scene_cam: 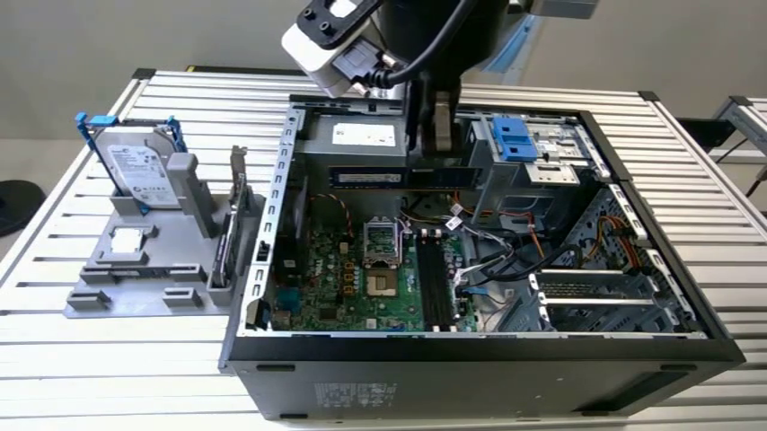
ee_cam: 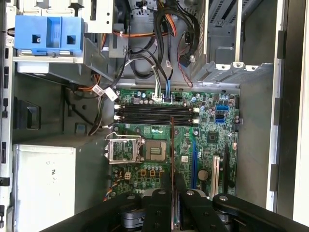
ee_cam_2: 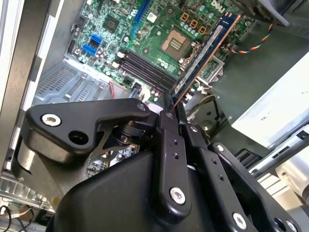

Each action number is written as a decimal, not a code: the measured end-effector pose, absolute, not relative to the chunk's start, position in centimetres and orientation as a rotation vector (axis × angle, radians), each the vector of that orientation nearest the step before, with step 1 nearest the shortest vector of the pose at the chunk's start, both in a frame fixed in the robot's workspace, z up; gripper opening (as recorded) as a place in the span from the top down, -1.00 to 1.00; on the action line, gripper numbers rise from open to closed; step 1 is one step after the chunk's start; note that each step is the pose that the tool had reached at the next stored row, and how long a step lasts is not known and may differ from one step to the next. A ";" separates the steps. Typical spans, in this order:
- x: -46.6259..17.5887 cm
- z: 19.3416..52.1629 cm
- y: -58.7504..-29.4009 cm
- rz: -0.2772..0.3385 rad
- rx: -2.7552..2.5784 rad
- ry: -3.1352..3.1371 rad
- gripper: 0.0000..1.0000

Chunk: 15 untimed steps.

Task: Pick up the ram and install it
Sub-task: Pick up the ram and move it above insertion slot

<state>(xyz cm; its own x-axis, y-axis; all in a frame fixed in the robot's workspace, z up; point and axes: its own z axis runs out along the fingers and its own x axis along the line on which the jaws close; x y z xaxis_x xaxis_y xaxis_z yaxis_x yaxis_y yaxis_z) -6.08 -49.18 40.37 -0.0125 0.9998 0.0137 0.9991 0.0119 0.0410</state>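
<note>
The ram (scene_cam: 377,177) is a long, dark stick with black chips, hanging level over the open computer case (scene_cam: 480,350), above the motherboard (scene_cam: 348,278). My gripper (scene_cam: 434,154) reaches down from above and is shut on the ram near its middle. In the second wrist view the ram (ee_cam_2: 205,50) juts out from between the fingers (ee_cam_2: 166,121). The first wrist view has it edge-on, a thin line (ee_cam: 172,145) over the board, reaching over the black memory slots (ee_cam: 154,113). Those slots (scene_cam: 434,283) lie below the stick.
A silver hard drive in a blue bracket (scene_cam: 135,166) and an upright card (scene_cam: 236,211) stand on a grey holder at the exterior view's left. Inside the case are a blue drive cage (scene_cam: 518,139), the processor socket (scene_cam: 381,242), a power supply (scene_cam: 359,135) and cable bundles (scene_cam: 504,247).
</note>
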 end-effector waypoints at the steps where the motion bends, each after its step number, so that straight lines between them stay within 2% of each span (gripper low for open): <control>1: -6.0 40.4 -49.2 0.060 2.194 2.221 1.00; 15: -5.1 40.4 -49.2 0.061 2.194 2.221 1.00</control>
